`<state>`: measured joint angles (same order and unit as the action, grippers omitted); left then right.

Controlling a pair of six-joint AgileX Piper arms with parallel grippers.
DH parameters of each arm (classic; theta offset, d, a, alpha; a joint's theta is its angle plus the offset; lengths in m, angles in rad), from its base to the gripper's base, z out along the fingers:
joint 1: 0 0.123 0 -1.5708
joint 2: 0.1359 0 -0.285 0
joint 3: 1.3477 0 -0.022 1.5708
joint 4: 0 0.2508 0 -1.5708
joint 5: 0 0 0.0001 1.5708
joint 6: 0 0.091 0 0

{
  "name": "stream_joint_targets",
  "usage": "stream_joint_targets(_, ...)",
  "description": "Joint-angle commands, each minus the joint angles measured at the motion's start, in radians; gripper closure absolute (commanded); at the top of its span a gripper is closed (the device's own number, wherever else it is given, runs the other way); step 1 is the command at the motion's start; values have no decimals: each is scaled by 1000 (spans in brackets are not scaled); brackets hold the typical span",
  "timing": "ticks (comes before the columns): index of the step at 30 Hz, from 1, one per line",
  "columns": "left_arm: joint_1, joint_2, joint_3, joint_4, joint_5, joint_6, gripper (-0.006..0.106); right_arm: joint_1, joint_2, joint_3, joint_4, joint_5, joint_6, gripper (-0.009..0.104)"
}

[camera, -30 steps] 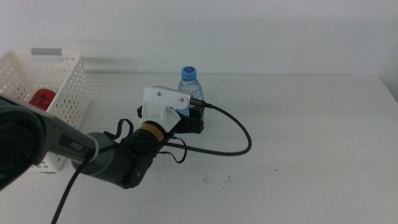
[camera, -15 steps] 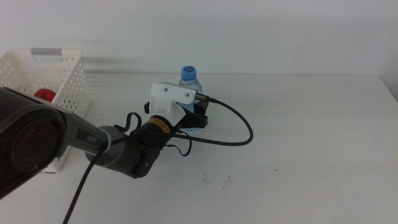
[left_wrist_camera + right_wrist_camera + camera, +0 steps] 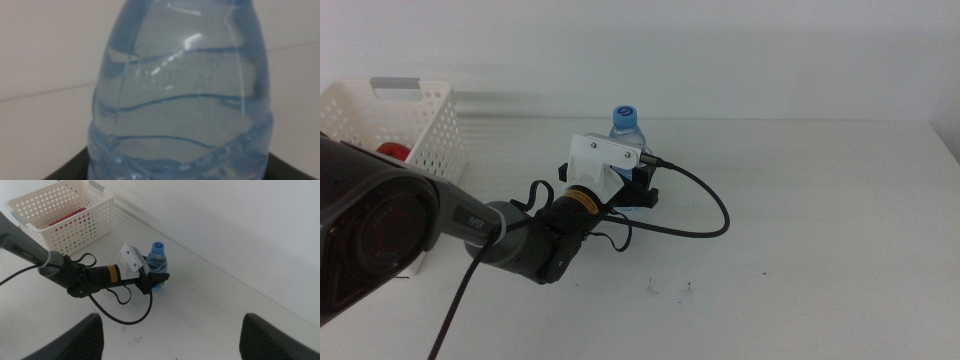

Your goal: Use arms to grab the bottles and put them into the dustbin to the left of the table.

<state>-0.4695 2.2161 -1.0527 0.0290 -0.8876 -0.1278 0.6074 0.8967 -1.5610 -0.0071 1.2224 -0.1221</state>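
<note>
One bottle left on the table: the small clear water bottle (image 3: 626,135) with the blue cap stands upright near the middle of the white table (image 3: 820,230).
Step in hand: the grasp, as I judge it; the left gripper (image 3: 638,193) is at the bottle's lower body, and in the left wrist view the bottle (image 3: 182,95) fills the picture, sitting between the dark jaws at the bottom edge.
Left claw: around the bottle, one jaw on each side; whether it is already pinching or only spread close about it, I cannot tell.
Right arm: waiting, high above the table; its gripper (image 3: 172,332) is spread wide and holds nothing.
Next move, as a judgement: make sure of the squeeze low on the bottle, lift it straight so it does not tip, then carry it left to the dustbin.
Dustbin: the white perforated dustbin (image 3: 430,120) sits at the table's left edge, well apart from the bottle.
Contents: something red (image 3: 390,152) shows inside, probably the can; anything else is hidden by the wall and the arm.
</note>
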Motion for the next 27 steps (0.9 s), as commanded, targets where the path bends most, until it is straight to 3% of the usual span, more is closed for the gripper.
stream_joint_targets(1,1,-4,-5,5,-15,-3,53,2,-2,-6,-5,-1,-6,2)
stream_joint_targets(2,1,-33,-4,8,-2,-3,72,2,-2,-6,-5,-1,-6,2)
stream_joint_targets(6,0,-150,33,22,93,-5,85,2,-2,-6,-5,-1,-6,2)
stream_joint_targets(19,2,-565,17,42,768,-78,86,2,-2,-6,-2,-1,-6,2)
stream_joint_targets(22,32,-609,-78,42,1098,-70,86,2,-2,-6,0,-1,-6,2)
stream_joint_targets(27,135,-614,-316,-83,1552,204,86,2,-2,-6,0,-1,-6,2)
